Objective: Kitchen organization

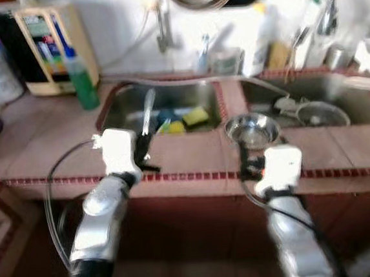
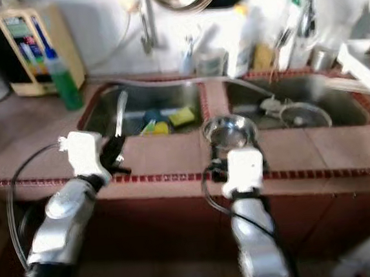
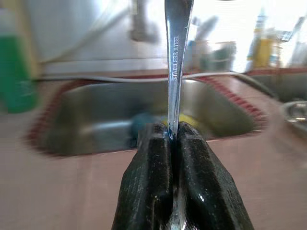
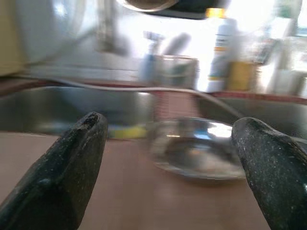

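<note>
A stainless steel utensil handle (image 3: 175, 67) stands clamped between the fingers of the left claw (image 3: 173, 139), rising over the front edge of the left sink basin (image 1: 130, 107). A yellow sponge (image 1: 195, 116) lies in that basin. The right claw (image 4: 168, 143) hovers with its fingers spread wide, holding nothing, just before a small steel bowl (image 1: 252, 130) that sits on the tiled bench (image 1: 186, 154) between the two basins. A green bottle (image 1: 83, 82) stands at the left.
</note>
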Available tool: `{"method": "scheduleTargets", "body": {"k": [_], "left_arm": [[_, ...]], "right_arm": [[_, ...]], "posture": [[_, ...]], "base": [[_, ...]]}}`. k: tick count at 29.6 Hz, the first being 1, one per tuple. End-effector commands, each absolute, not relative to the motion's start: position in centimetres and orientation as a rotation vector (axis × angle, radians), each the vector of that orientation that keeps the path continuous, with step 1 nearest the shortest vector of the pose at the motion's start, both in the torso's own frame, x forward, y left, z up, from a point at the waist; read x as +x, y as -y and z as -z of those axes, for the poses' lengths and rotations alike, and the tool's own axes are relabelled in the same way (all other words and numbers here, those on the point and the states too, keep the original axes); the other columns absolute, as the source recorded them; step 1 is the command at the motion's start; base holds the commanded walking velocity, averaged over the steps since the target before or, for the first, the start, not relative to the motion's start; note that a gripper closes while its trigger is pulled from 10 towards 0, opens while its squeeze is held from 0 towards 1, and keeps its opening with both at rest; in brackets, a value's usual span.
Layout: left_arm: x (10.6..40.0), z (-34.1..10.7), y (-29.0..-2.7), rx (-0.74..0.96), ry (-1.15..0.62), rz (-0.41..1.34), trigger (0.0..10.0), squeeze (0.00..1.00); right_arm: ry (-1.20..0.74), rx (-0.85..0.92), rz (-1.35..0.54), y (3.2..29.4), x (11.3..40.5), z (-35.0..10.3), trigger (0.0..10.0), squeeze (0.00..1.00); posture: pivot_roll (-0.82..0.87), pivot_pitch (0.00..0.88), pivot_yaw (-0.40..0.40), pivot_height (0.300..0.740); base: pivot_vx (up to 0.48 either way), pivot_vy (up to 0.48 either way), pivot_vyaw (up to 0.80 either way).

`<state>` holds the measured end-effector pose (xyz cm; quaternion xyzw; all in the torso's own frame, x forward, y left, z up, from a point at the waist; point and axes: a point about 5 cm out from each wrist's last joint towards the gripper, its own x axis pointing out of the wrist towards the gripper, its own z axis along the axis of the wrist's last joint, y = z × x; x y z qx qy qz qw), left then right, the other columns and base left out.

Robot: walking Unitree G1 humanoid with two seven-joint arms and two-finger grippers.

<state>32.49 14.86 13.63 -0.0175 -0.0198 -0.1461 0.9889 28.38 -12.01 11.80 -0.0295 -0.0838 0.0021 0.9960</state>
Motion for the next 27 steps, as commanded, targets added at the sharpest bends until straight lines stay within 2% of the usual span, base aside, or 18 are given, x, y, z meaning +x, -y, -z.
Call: {"method": "scheduleTargets", "body": {"k": [1,6,12,27], "left_arm": [[32.6,-14.0,-14.0,-0.023,0.049,0.313,10.0,0.0],[32.4,-14.3,-13.6,0.025,0.061,0.321,10.0,0.0],[31.9,-14.7,-13.2,0.09,0.101,0.426,10.0,0.0],[32.5,-15.2,-13.6,0.144,0.098,0.506,10.0,0.0]], "right_arm": [[0.189,-0.073,0.018,12.9,28.5,-12.4,10.0,0.0],[0.188,-0.073,0.017,12.9,28.4,-12.4,10.0,0.0],[0.187,-0.073,0.013,12.8,28.2,-12.4,10.0,0.0],[0.175,-0.062,0.001,12.0,26.6,-12.1,10.0,0.0]], "posture": [[-0.15,0.0,0.066,0.74],[-0.15,0.0,0.066,0.74],[-0.15,0.0,0.075,0.74],[-0.17,0.014,0.103,0.74]], "base": [[0.0,0.0,0.0],[0.0,0.0,0.0],[0.0,0.0,0.0],[0.033,0.0,0.0]]}}
